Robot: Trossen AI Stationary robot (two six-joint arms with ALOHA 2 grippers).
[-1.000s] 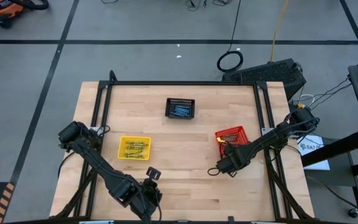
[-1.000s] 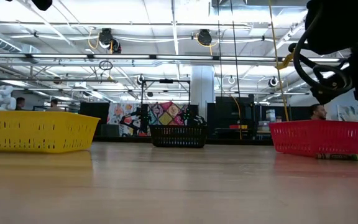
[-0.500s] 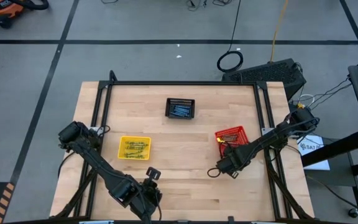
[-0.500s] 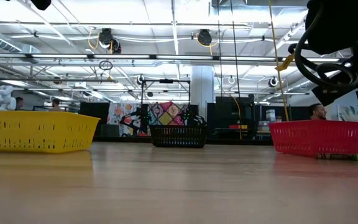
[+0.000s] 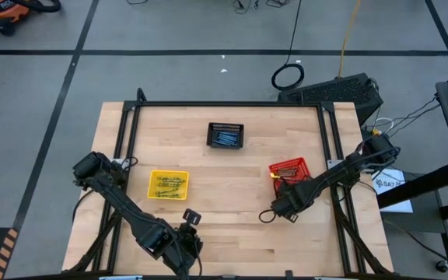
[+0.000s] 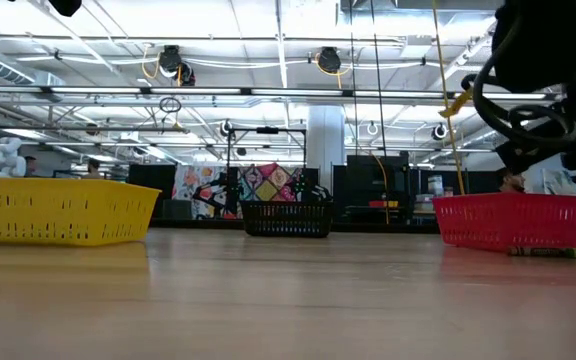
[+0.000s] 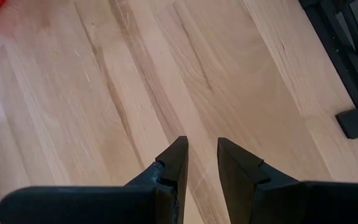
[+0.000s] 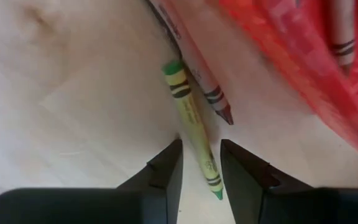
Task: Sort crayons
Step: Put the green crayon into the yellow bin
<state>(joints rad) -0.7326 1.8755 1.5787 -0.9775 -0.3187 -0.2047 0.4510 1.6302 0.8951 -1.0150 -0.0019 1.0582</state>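
A yellow-green crayon (image 8: 193, 124) lies flat on the table beside a red crayon (image 8: 199, 71), just off the red basket (image 8: 291, 50). My right gripper (image 8: 201, 146) is open and low over the table at the red basket's near left corner (image 5: 277, 185). Its fingers stand on either side of the yellow-green crayon's near end, with small gaps showing. The low view shows a crayon (image 6: 558, 252) on the wood in front of the red basket (image 6: 518, 220). My left gripper (image 7: 202, 146) is narrowly open and empty over bare wood near the table's near edge (image 5: 193, 232).
A yellow basket (image 5: 168, 184) with green crayons stands left of centre. A black basket (image 5: 225, 135) with blue crayons stands at the far middle. The red basket (image 5: 289, 169) stands at the right. Bare wood lies between them. A dark frame borders the table (image 5: 329, 140).
My right gripper has opened partway beside the red basket, low over the crayons lying there.
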